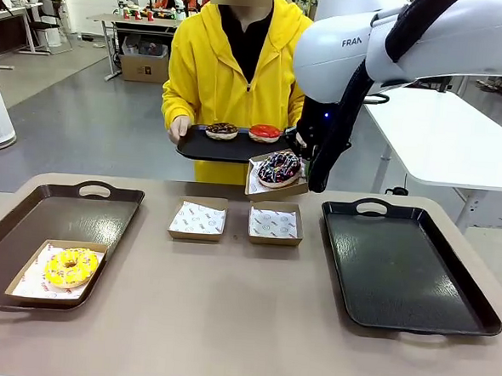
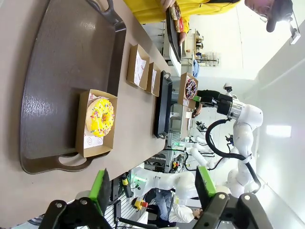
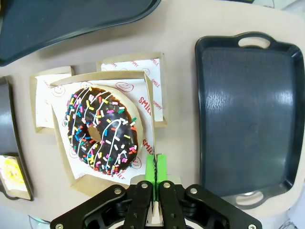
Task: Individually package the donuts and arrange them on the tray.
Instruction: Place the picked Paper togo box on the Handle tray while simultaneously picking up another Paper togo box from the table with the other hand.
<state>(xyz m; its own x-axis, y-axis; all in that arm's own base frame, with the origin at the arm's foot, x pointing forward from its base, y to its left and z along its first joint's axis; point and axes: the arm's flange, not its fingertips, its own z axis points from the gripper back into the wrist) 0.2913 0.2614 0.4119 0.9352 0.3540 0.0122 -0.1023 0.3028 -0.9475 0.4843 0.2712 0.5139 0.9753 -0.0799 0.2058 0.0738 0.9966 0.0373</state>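
My right gripper (image 1: pixel 306 171) is shut on the side wall of a paper-lined cardboard box (image 3: pixel 62 143) and holds it in the air above the table's far middle. In that box lies the dark purple donut (image 1: pixel 279 167) (image 3: pixel 102 131) with coloured sprinkles. The yellow-iced donut (image 1: pixel 70 267) (image 2: pixel 100 117) sits in its own box on the brown tray (image 1: pixel 27 225) at the left. My left gripper (image 2: pixel 151 191) is open off to the side of that tray with nothing between its green pads. The chocolate-brown donut (image 1: pixel 221 131) and the red donut (image 1: pixel 265 133) rest on a dark tray (image 1: pixel 204 147) held by the person.
Two empty paper-lined boxes (image 1: pixel 198 219) (image 1: pixel 275 224) stand side by side at the table's middle, right under the held box. An empty black tray (image 1: pixel 404 265) (image 3: pixel 248 114) lies on the right. The person in a yellow hoodie stands at the far edge.
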